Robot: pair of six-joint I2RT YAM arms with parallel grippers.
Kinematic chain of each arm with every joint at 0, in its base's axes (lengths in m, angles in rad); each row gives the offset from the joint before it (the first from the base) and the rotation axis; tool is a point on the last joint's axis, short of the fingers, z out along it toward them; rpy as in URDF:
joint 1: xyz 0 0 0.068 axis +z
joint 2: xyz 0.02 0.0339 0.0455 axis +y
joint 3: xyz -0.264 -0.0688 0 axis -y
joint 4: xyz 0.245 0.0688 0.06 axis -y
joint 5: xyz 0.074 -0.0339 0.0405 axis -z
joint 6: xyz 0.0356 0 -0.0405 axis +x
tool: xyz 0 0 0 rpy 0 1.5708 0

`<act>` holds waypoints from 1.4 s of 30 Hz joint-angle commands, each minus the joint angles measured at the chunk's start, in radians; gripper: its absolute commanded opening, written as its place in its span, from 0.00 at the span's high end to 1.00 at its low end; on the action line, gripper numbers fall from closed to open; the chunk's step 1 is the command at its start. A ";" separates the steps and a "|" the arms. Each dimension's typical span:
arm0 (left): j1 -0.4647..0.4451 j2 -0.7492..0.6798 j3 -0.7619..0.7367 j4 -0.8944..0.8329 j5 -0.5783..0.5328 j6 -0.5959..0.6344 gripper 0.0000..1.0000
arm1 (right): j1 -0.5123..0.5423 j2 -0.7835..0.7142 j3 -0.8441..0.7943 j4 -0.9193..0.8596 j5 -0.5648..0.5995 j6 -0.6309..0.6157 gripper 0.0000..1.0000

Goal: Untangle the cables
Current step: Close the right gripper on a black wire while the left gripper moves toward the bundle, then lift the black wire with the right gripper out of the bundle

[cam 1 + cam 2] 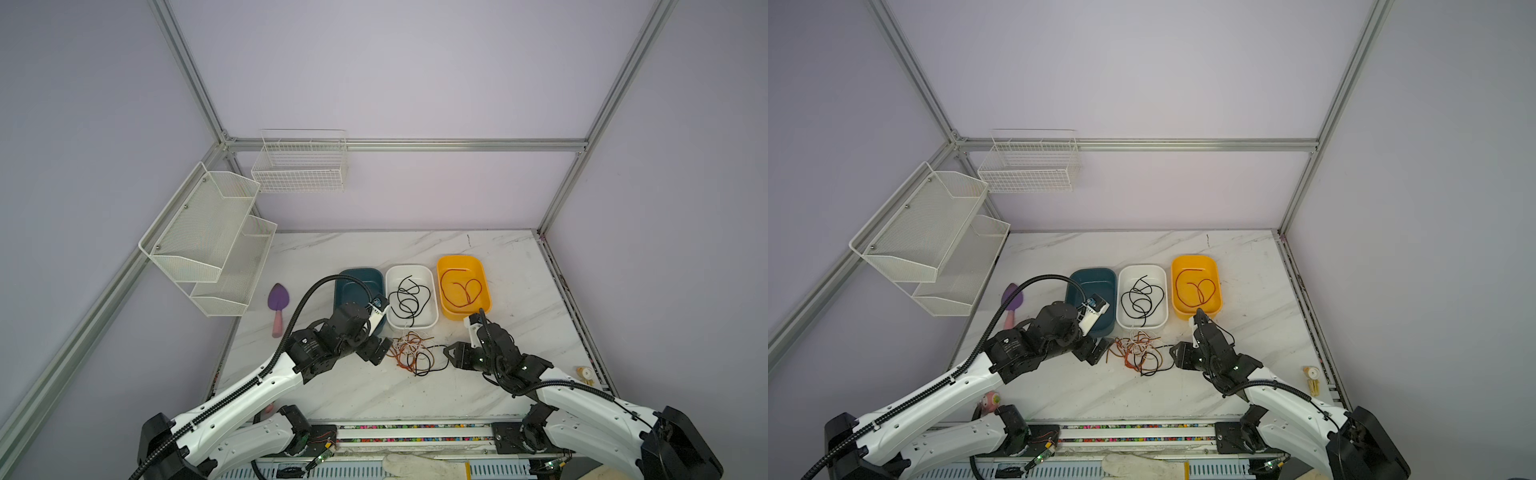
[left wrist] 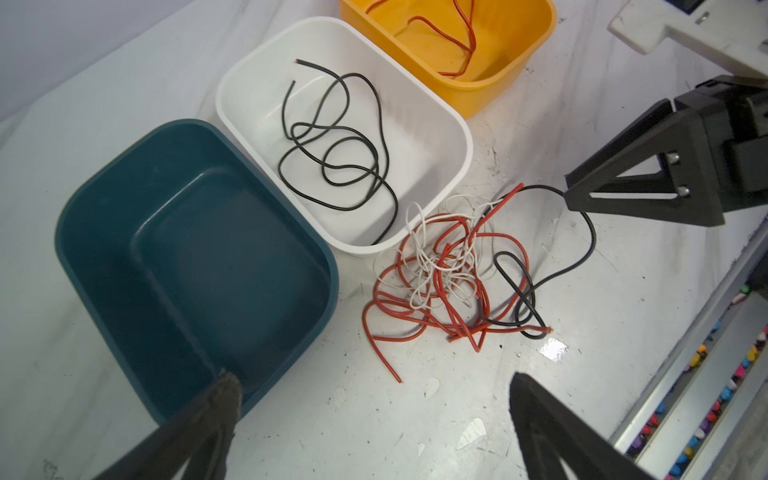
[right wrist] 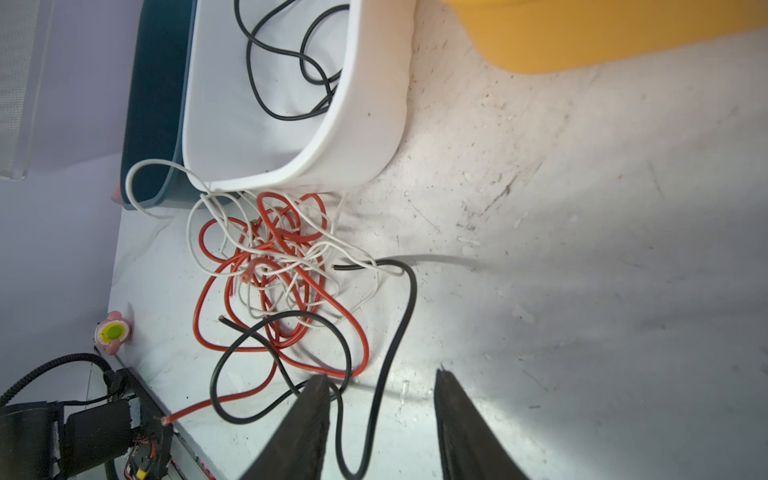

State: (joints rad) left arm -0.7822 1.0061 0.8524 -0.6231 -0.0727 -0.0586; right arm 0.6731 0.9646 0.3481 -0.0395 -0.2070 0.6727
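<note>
Nearest, the L gripper point(image 2: 372, 378) is being held wide open w/ nothing btwn its fingers, well above the table point(image 1: 374, 399). It is being shown just in front of the teal bin point(image 2: 187, 257), beside the left side of the tangle point(image 1: 413, 353).

The R gripper point(image 3: 380, 376) is being held on the tangle's right side w/ its fingers point(image 3: 307, 415) apart. A black cable point(image 3: 409, 299) is being straddled by them: it is running through the gap, and no pinch is being shown in the right wrist view. In the left wrist view, one R fingertip point(image 2: 575, 197) is being shown touching that cable.

Btwn the two grippers, the tangle is being left on the table. Red, white and black cables are being crossed over each other there, just in front of the white bin point(image 1: 411, 268).

Farther back, three bins are being shown in a row. A loose black cable point(image 1: 409, 299) is being held in the white bin, and a red cable point(image 1: 461, 291) in the orange bin point(image 1: 459, 258). A purple trowel point(image 1: 277, 301) is being shown left of the teal bin.

Farthest, mesh racks point(image 1: 208, 237) are being carried on the left wall, and a wire basket point(image 1: 299, 166) on the back rail.
</note>
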 commanded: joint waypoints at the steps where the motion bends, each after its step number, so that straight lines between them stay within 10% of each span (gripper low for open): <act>1: -0.007 0.007 0.005 0.002 0.100 0.016 0.00 | 0.004 0.007 -0.010 0.034 -0.008 0.010 0.60; 42: -0.034 0.111 0.025 -0.038 0.155 0.014 0.00 | 0.006 -0.011 0.050 -0.067 0.099 -0.003 1.00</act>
State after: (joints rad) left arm -0.8085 1.1164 0.8524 -0.6697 0.0784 -0.0586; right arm 0.6743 0.9668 0.3592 -0.0540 -0.1486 0.6651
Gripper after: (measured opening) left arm 0.999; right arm 0.053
